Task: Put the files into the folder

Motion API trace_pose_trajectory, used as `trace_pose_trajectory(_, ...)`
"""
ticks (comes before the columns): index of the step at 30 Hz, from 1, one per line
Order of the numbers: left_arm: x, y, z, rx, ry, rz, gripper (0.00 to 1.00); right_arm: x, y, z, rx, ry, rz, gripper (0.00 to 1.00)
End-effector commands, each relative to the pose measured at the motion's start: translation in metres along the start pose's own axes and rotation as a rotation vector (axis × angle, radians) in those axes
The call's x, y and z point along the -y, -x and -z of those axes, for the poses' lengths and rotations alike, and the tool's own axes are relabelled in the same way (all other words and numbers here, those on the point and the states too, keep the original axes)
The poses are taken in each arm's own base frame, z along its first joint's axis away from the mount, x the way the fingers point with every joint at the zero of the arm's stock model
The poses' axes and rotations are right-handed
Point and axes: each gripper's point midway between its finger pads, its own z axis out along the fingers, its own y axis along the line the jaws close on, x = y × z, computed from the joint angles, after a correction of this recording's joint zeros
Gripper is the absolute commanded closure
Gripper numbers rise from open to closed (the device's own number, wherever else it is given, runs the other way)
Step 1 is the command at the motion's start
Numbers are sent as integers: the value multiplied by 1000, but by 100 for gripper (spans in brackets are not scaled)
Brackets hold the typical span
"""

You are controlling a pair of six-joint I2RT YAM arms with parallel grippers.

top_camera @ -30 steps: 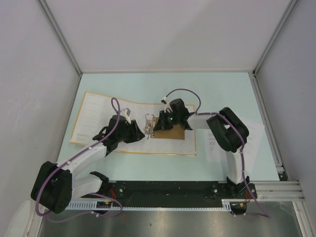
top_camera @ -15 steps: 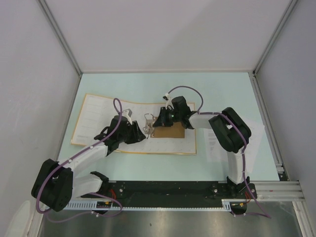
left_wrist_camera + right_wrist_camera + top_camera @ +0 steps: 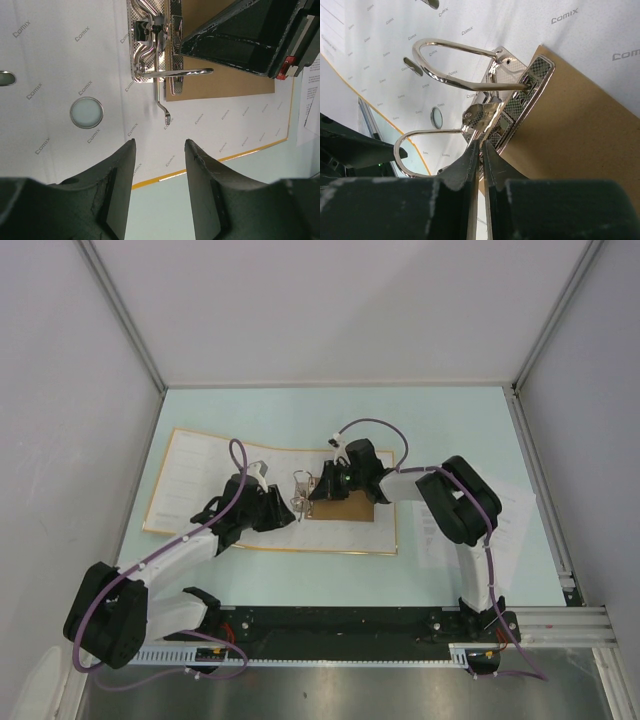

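The folder [image 3: 350, 535] lies open and flat, whitish inside with an orange-yellow rim, also in the left wrist view [image 3: 60, 60]. Its metal ring clip [image 3: 301, 492] stands at the middle with curved rings [image 3: 450, 47] raised. My right gripper [image 3: 481, 142] is shut at the clip's metal plate [image 3: 485, 115], reaching in from the right [image 3: 310, 500]. My left gripper [image 3: 159, 142] is open and holds nothing, hovering over the folder's near rim just left of the clip [image 3: 290, 514]. The files [image 3: 515, 510], white printed sheets, lie on the table to the right, partly under the right arm.
A brown card panel [image 3: 345, 510] sits beside the clip on the folder's right leaf. The left leaf [image 3: 190, 480] is lined. Grey walls close in on three sides. The arms' base rail [image 3: 340, 625] runs along the near edge.
The right gripper nudged slightly away and back at the ring clip, staying shut at the metal plate. The left arm and the folder have not moved.
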Motion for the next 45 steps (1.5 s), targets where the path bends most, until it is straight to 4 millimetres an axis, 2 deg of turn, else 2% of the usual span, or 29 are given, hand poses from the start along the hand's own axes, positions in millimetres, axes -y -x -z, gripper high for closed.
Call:
trace_pose_trajectory(1, 18, 24, 5, 78, -45, -7, 50, 8, -2, -8, -2, -10, 17, 89)
trace_pose_trajectory(15, 17, 25, 8, 82, -36, -16, 51, 67, -47, -14, -74, -223, -32, 96)
trace_pose_trajectory(20, 16, 25, 9, 82, -32, -20, 51, 89, -64, -7, -79, -292, -77, 98)
trace_pose_trajectory(21, 17, 26, 10, 85, -32, -19, 51, 89, -65, -7, -77, -285, -88, 98)
trace_pose_trajectory(24, 18, 25, 10, 83, -42, -24, 50, 72, -56, -8, -66, -205, -68, 96)
trace_pose_trajectory(28, 28, 32, 12, 88, -65, -64, 45, 42, -25, -2, -10, -129, -27, 93)
trace_pose_trajectory(31, 37, 44, 14, 108, -62, -112, 40, 21, -8, 3, 20, -80, 5, 87)
trace_pose_trajectory(32, 45, 54, 16, 126, -67, -124, 39, 17, -3, 4, 32, -71, 11, 84)
trace_pose_trajectory(34, 44, 59, 14, 123, -38, -147, 37, 8, 6, 5, 49, -53, 26, 80)
trace_pose_trajectory(38, 57, 77, 14, 153, -31, -184, 36, 8, 22, 11, 85, -76, 19, 70)
trace_pose_trajectory(42, 56, 81, 0, 125, 4, -214, 36, 16, 22, 21, 79, -134, -23, 58)
trace_pose_trajectory(45, 56, 81, -9, 106, 12, -198, 38, 11, 23, 24, 76, -135, -21, 53)
